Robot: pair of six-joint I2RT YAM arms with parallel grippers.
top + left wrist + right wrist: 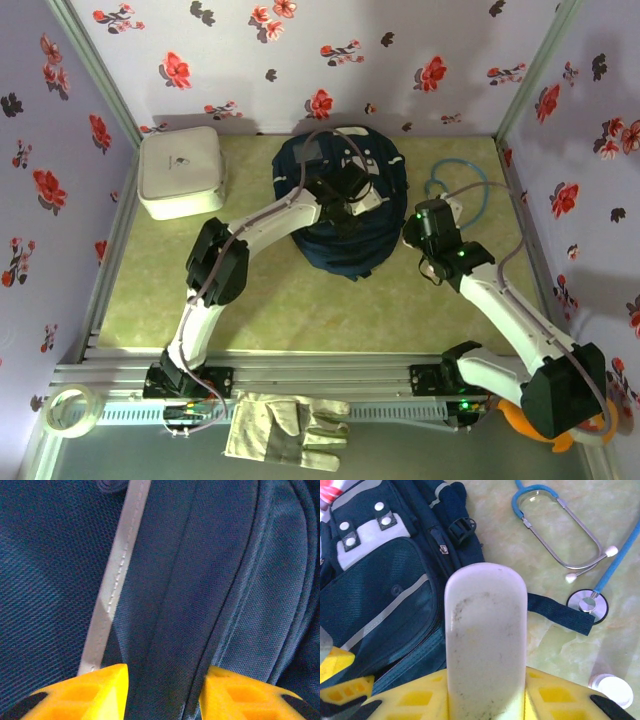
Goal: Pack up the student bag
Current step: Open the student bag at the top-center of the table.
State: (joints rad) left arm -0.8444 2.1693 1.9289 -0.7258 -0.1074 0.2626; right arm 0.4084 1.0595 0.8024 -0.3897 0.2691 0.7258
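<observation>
The student bag point(340, 215), dark navy with white stripes, lies in the middle of the table. My left gripper point(347, 207) is down on its top. In the left wrist view its yellow fingertips point(107, 690) press either side of a raised fold of the bag's fabric point(165, 645), next to a grey-white stripe point(112, 590). My right gripper point(486, 692) hovers just right of the bag point(385, 605), shut on a tall white container with a rounded top point(486, 630). From above, the right gripper point(430, 262) sits beside the bag's right edge.
A white rounded box point(180, 172) stands at the back left. A blue stethoscope point(560, 535) lies on the table right of the bag, near a black strap point(560, 612) and a small white cap point(615, 690). A work glove point(285, 430) and a tape roll point(68, 410) lie in front of the rail.
</observation>
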